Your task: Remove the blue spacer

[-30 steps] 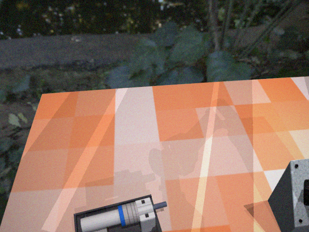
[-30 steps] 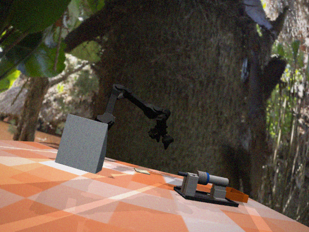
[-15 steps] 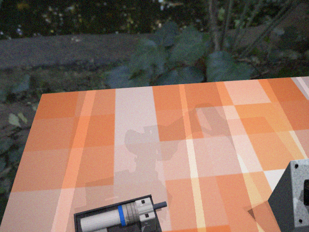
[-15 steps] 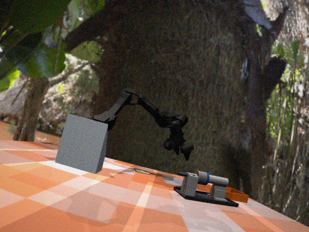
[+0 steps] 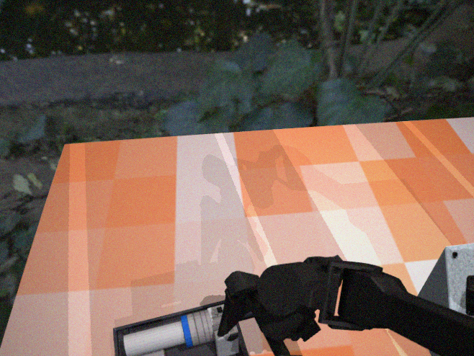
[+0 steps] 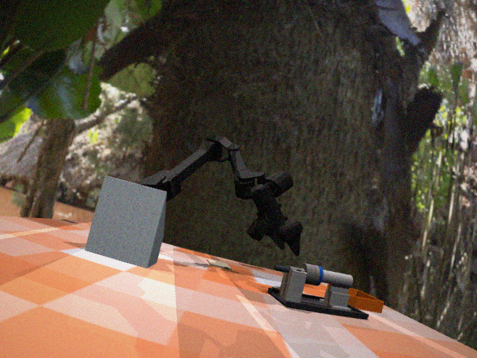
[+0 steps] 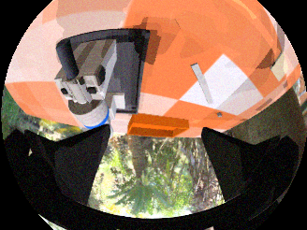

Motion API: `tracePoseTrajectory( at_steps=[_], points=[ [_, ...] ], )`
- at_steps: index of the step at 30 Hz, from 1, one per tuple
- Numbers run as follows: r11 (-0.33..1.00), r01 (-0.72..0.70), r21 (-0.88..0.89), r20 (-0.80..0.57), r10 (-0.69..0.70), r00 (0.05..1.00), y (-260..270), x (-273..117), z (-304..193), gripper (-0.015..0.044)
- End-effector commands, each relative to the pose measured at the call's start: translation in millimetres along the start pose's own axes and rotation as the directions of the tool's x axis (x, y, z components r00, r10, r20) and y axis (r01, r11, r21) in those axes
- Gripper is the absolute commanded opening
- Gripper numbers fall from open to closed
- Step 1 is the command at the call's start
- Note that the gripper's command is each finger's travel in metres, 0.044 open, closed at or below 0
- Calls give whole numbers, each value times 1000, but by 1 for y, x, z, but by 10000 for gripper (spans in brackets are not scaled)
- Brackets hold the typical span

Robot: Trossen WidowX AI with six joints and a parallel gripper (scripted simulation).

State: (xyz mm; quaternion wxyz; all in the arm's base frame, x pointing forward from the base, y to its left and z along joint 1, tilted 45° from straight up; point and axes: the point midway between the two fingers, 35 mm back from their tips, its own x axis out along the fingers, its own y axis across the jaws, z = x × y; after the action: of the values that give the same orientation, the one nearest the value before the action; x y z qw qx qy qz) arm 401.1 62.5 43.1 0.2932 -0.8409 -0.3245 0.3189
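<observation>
Hovering on the shaft-end side of the housing [image 5: 153, 339] [image 6: 337, 277], the gripper [image 5: 252, 341] [image 6: 290, 251] [image 7: 157, 130] has its fingers spread wide, angled downward, with nothing between them. It is higher than the housing and apart from the shaft [image 6: 282, 268] [image 7: 67, 61]. The shaft's dark end pokes out beyond the upright [image 5: 217, 318] [image 6: 294, 285] [image 7: 80, 86], on the side away from the housing. The blue spacer [image 5: 186, 330] [image 6: 320, 275] [image 7: 97, 124] sits right beside the housing, up off the table; the pale spacers [image 5: 199, 326] [image 6: 311, 271] [image 7: 86, 114] stand between it and the upright. Below the housing are a block [image 6: 338, 297] and the dark base [image 5: 118, 339] [image 6: 320, 308] [image 7: 145, 70]. An orange tray [image 6: 364, 300] [image 7: 159, 123] lies near the housing on the table, beside the base. From the top, the gripper hides the shaft's end; in the wrist view, the housing is out of sight behind the spacers.
</observation>
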Motion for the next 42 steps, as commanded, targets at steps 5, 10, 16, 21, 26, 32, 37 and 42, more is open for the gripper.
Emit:
tracePoseTrajectory(
  at_steps=[5,10,16,21,26,32,37,42],
  points=[
    [992,-114,54,-26,116,993,73,-42,76,440],
    [992,-117,55,-27,119,993,74,-43,78,440],
    [992,-117,55,-27,119,993,76,-43,78,440],
    [992,-117,55,-27,119,993,76,-43,78,440],
    [992,-117,55,-27,119,993,76,-43,78,440],
    [992,-117,55,-27,119,993,76,-43,78,440],
    [992,-117,55,-27,119,993,76,-43,78,440],
    [992,-117,55,-27,119,993,76,-43,78,440]
  ],
)
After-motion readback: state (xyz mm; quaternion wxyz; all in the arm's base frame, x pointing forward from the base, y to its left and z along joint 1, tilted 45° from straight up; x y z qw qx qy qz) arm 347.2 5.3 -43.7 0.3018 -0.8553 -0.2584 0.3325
